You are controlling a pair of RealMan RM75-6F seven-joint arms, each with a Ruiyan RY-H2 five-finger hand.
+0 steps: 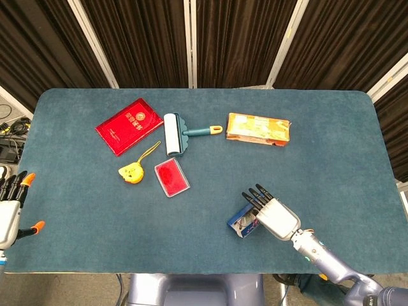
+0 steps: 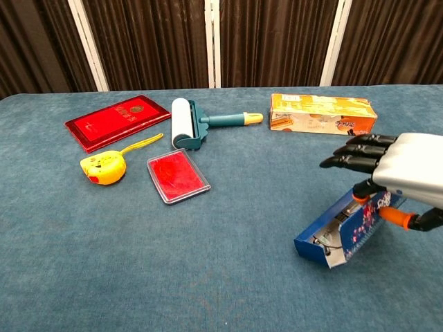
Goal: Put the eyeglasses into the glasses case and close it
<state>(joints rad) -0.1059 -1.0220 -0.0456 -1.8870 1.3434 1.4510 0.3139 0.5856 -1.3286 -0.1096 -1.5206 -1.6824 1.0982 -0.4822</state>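
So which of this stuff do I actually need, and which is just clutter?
Needed:
glasses case, held by the right hand
eyeglasses, showing inside the case

Clutter:
lint roller
red booklet
yellow tape measure
red card holder
orange box

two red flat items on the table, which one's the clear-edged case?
The small red case beside the yellow tape measure: it has a transparent rim. The other, the larger red booklet behind it, carries gold lettering and no clear edge.

Red booklet [image 1: 129, 125], lint roller [image 1: 173, 134], tape measure [image 1: 131, 172] (yellow), red card case [image 1: 171, 177], orange box [image 1: 258, 129].
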